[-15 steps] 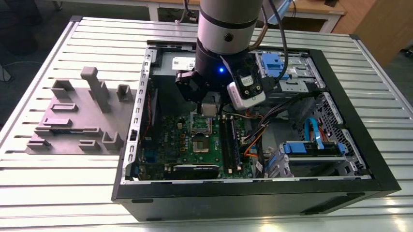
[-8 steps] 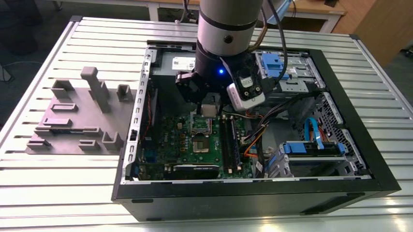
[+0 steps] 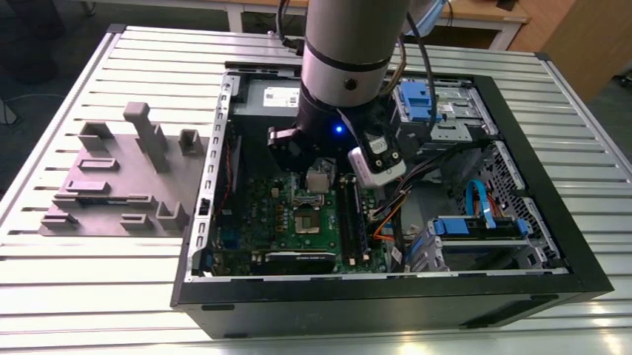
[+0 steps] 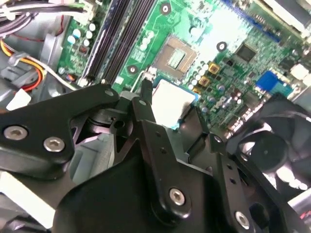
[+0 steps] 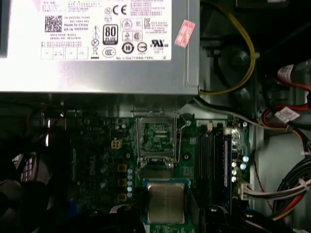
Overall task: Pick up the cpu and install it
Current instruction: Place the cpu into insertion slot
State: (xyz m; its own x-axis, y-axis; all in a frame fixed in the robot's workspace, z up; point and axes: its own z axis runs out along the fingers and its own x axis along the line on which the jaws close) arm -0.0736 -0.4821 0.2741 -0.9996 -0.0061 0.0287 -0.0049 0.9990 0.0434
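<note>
In the second wrist view the fingers [image 4: 146, 116] of the black metal gripper [image 4: 168, 100] cover the near edge of the small flat square silver-topped cpu [image 4: 171, 96] clamped between them, and the round black fan [image 4: 272, 150] is blurred and cut by the picture's edge. In the first wrist view the big grey metal box with a white label [image 5: 97, 73] runs off the frame, while in the exterior view the thick grey arm [image 3: 345, 44] blocks part of it.

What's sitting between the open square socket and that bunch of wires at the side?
Long dark memory slots, seen in the first wrist view running between the socket and the wires.
</note>
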